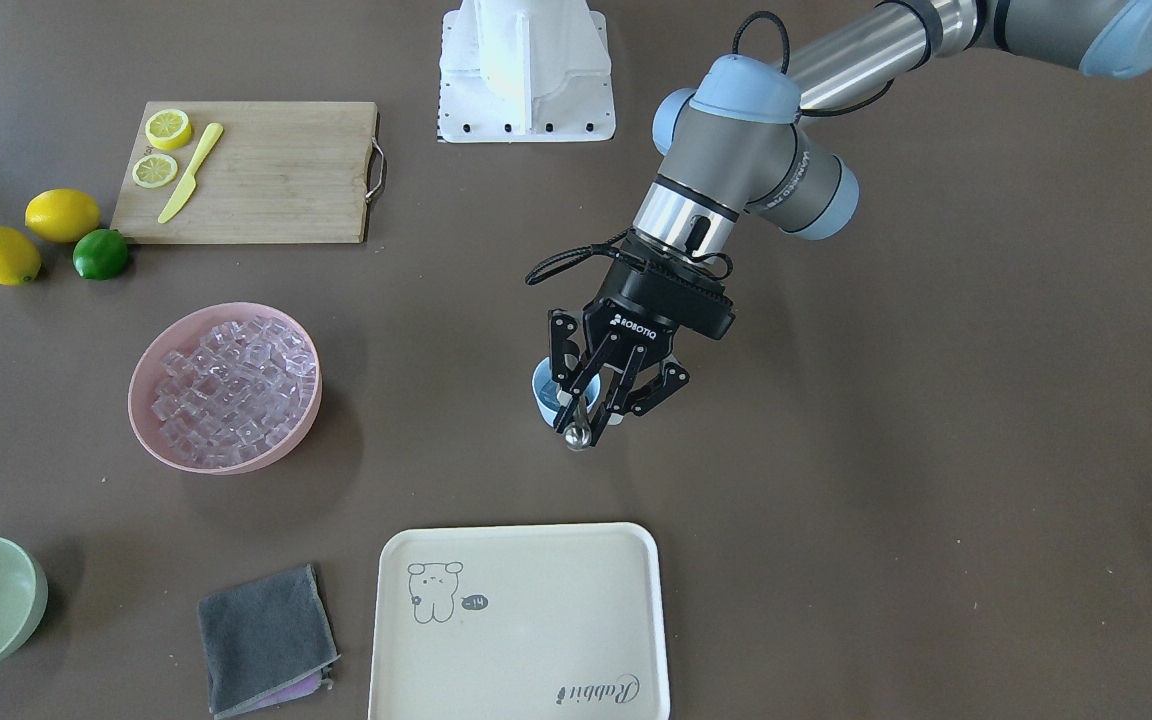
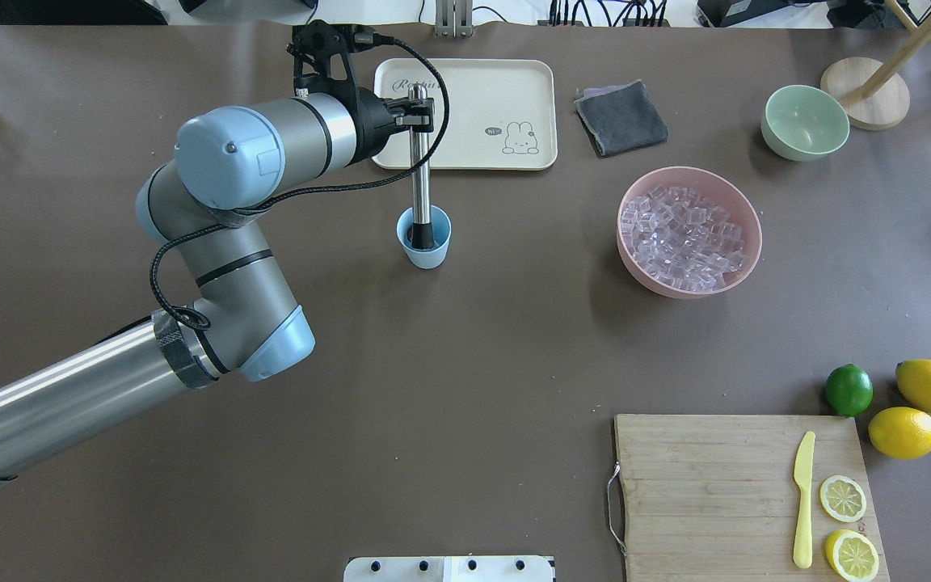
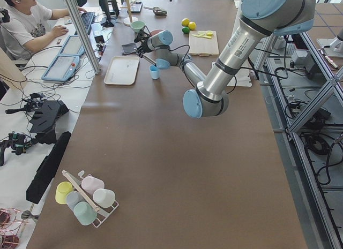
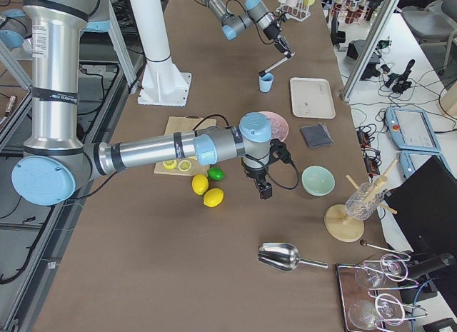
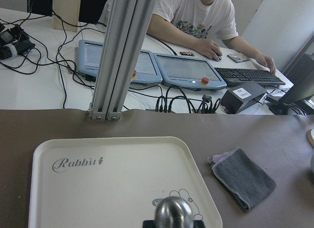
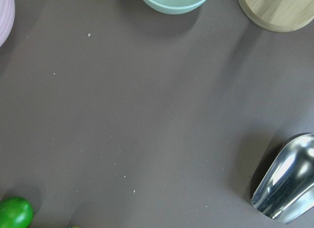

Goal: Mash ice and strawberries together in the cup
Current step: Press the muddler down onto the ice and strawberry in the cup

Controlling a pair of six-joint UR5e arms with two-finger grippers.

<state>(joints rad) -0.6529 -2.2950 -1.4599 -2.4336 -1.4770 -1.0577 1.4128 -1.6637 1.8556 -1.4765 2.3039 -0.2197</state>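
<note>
My left gripper [image 2: 415,121] is shut on the upper shaft of a steel muddler [image 2: 420,182], which leans at a slant with its dark end inside the light-blue cup [image 2: 425,242]. In the front view the gripper [image 1: 593,408] hangs over the cup [image 1: 543,392], and the muddler's round knob [image 1: 577,436] shows below the fingers. The knob also shows in the left wrist view [image 5: 174,214]. Clear ice cubes [image 2: 685,236] fill the pink bowl [image 2: 744,212]. The cup's contents and the strawberry are hidden. My right gripper [image 4: 265,190] hovers near the lemons; I cannot tell whether it is open or shut.
A cream tray [image 2: 465,85] and a grey cloth [image 2: 621,117] lie beyond the cup. A pale-green bowl [image 2: 805,121] stands far right. A cutting board [image 2: 716,485] holds lemon halves and a yellow knife. Lemons [image 2: 903,432], a lime [image 2: 848,390] and a metal scoop [image 6: 287,181] lie nearby.
</note>
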